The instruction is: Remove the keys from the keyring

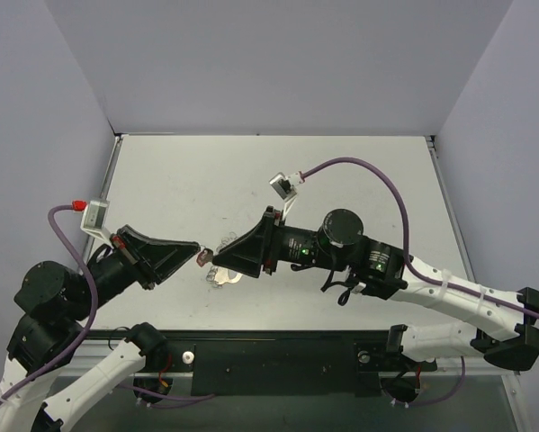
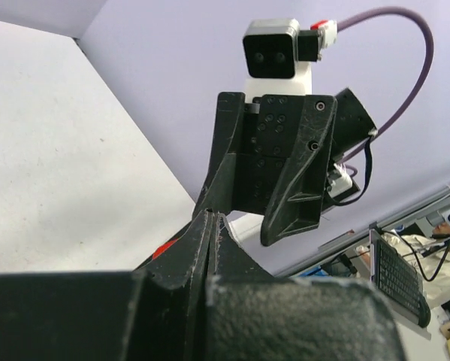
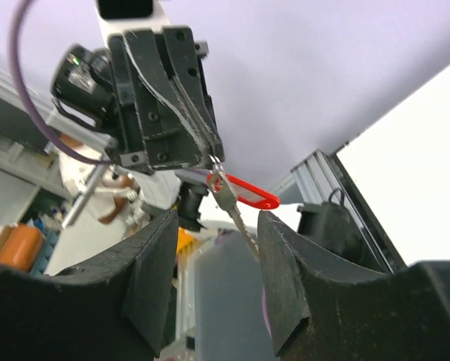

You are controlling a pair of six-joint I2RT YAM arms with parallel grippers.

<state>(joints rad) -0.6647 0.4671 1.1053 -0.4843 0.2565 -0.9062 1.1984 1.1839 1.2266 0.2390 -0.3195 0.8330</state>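
Key (image 3: pixel 228 197): dangling from the very tips of the left hand (image 3: pixel 212 159), red head close against those tips, grey blade trailing away toward the right hand (image 3: pixel 215 226). Left hand pinched fully shut at the key's top end; cannot tell whether a sliver of wire is caught there. Right hand parted to a middling gap and holding nothing, with the key hanging just ahead of its fingers and between them, untouched.

Not done yet. Lying on the table (image 1: pixel 359 171) below the meeting tips of both hands, apart from the key: a small silvery tangle, too small to be sure what it is. Key and ring not yet separated. Left to do: gripping the key with the right hand and working it off the ring, and checking that nothing else is threaded on it.

Matte pale grey beneath both hands, flat and even. Closed in on three sides by plain lilac-grey walls (image 1: pixel 278 63). Past the left hand, from the right wrist, glimpses of aluminium framing (image 3: pixel 318 177) and a cluttered bench. Past the right hand, from the left wrist, a dark keyboard-like slab (image 2: pixel 396 280) and loose cables.
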